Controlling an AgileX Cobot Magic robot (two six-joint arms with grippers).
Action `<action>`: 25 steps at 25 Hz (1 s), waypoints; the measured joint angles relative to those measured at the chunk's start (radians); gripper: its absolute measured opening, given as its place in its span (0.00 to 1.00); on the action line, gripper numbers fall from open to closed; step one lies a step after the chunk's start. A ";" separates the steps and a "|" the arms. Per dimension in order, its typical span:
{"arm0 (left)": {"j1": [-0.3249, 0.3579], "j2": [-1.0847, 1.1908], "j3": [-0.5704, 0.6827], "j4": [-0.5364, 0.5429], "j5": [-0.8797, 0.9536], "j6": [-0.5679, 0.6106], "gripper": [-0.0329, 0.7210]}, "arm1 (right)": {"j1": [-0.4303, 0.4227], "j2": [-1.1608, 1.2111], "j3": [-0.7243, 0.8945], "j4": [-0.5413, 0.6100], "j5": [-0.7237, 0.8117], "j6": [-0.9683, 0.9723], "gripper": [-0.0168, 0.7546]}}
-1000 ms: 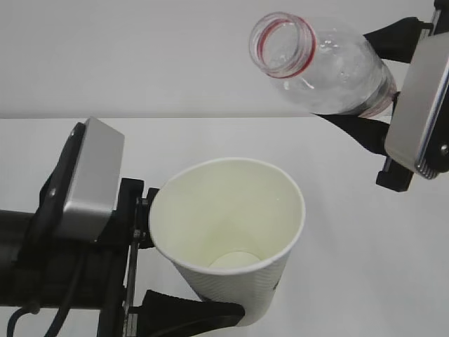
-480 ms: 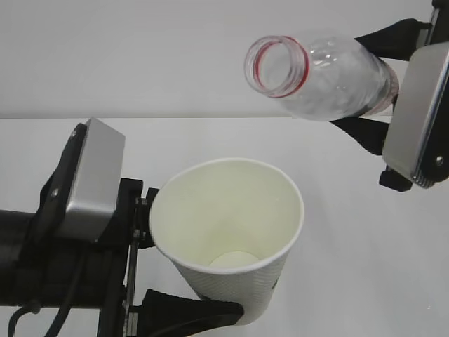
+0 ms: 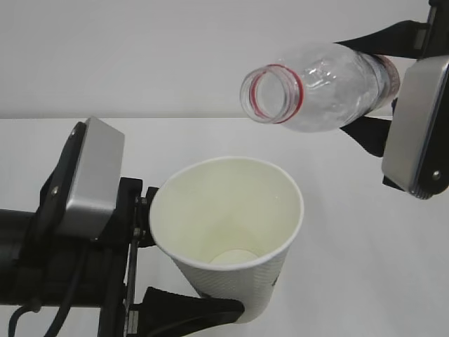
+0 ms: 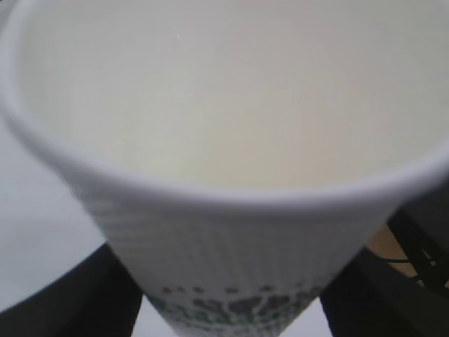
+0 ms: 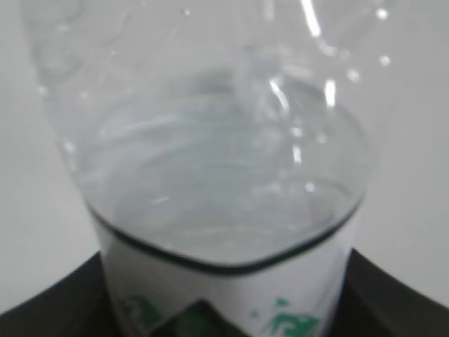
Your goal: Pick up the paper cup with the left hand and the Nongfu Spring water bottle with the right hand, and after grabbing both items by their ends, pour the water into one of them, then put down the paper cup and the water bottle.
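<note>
While the table [image 3: 365, 281] takes up most of the exterior view as one plain white surface, the action sits above it. The left hand [image 3: 144, 270] comes in from the left edge with its silver-grey block on top, fingers clamped around the lower part of the paper cup [image 3: 228, 221]. The cup leans a bit, mouth wide open toward the camera, and all I can see inside is the pale round bottom; can't tell if any liquid is in there. In the left wrist view the cup [image 4: 231, 154] fills nearly everything, green print low on its side, dark fingers on both sides.

Up at top right, the right hand [image 3: 375, 91] is gripping the Nongfu Spring water bottle [image 3: 319, 88] around its label end. The bottle is tipped close to horizontal, uncapped, red-ringed mouth pointing left and slightly down, above the cup's right rim with clear air between them. The right wrist view shows the bottle [image 5: 210, 175] with water [image 5: 224, 203] pooled against the label band.

Bare table lies right of the cup.
</note>
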 joint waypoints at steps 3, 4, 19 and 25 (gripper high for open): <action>0.000 0.000 0.000 -0.007 0.011 0.000 0.75 | 0.000 0.000 0.000 0.000 0.000 -0.028 0.63; 0.000 0.000 0.000 -0.009 0.014 0.000 0.75 | 0.000 0.000 0.000 0.000 0.000 -0.035 0.63; 0.000 0.000 0.000 -0.033 0.041 0.000 0.75 | 0.000 0.000 -0.049 0.002 -0.019 -0.093 0.63; 0.000 0.000 0.000 -0.041 0.022 0.000 0.75 | 0.000 0.000 -0.049 0.002 -0.019 -0.111 0.63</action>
